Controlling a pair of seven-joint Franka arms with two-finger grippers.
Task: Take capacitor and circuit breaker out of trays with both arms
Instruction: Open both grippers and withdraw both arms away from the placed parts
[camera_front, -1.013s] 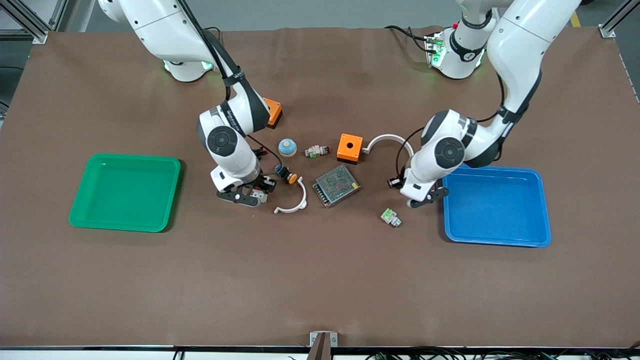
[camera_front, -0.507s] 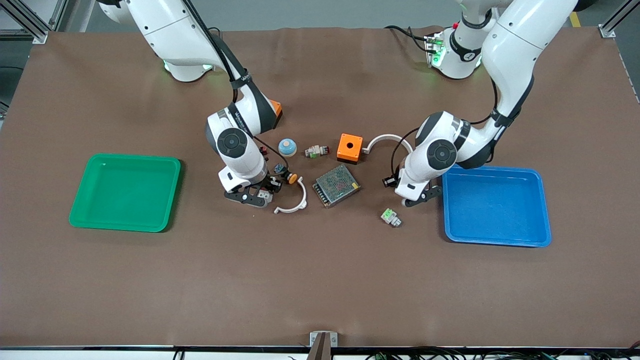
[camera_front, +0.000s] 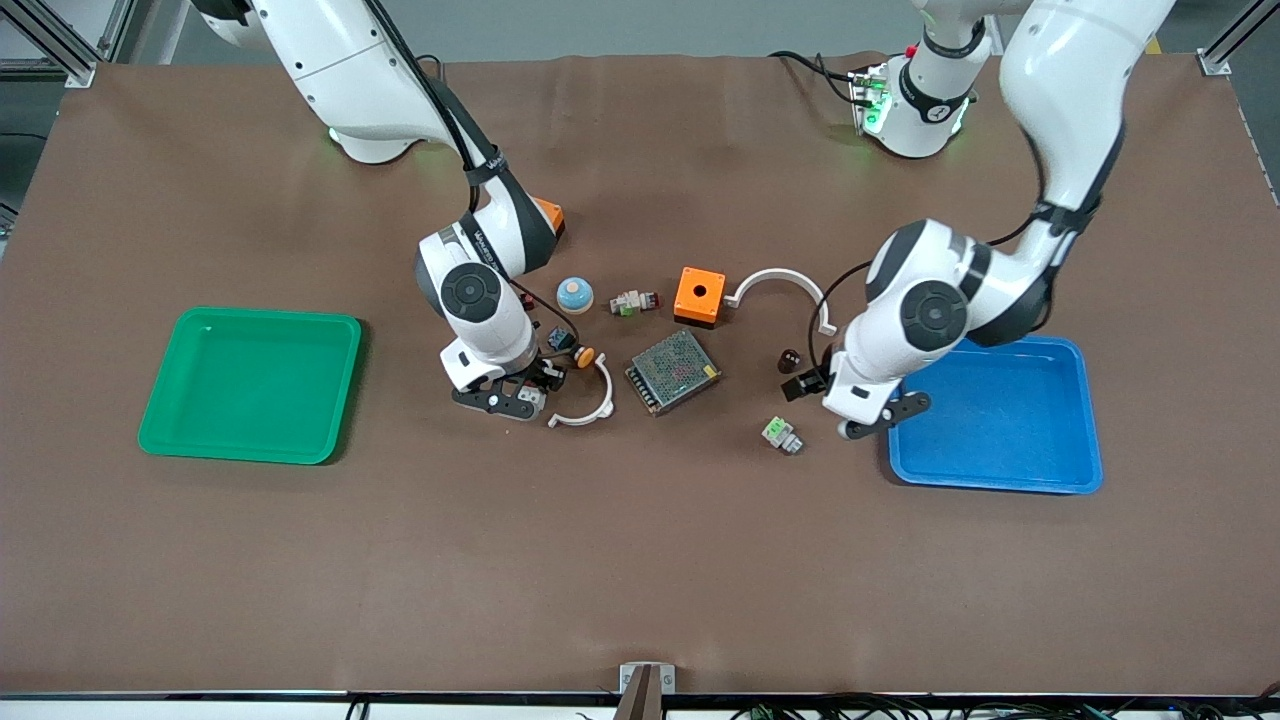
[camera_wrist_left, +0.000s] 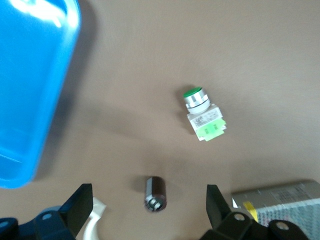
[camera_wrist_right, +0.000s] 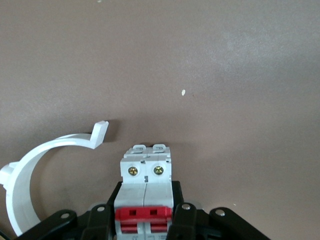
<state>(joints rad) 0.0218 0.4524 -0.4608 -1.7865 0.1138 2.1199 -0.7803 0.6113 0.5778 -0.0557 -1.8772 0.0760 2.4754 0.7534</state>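
- Breaker (camera_wrist_right: 146, 195) sits between the fingers of my right claw (camera_front: 505, 396), clamped at its sides with the red levers facing the wrist camera; the claw is low over the bench (camera_front: 640, 560), toward the right arm's end of the parts cluster.
- Green tray (camera_front: 250, 385) lies at the right arm's end of the bench, well apart from the claw.
- One white curved clip (camera_front: 585, 400) lies just beside my right claw, with the orange-capped button (camera_front: 572, 350) near it.
- Mesh-covered power supply (camera_front: 673, 372) rests mid-bench; farther from the front camera lie a small blue-topped knob (camera_front: 575, 294), a small red-and-green part (camera_front: 633, 301) and an orange box (camera_front: 699, 295).
- Second white clip (camera_front: 785, 290) arcs beside the orange box.
- Capacitor (camera_wrist_left: 155, 194) lies on its side on the bench, free, between the power supply and my left claw (camera_front: 850, 405); in the left wrist view it shows between my spread fingers, touched by neither.
- Green-and-white connector (camera_front: 781, 435) lies nearer the front camera than the capacitor.
- My left claw is wide open and holds nothing, just beside the blue tray (camera_front: 1000, 465) at the left arm's end.
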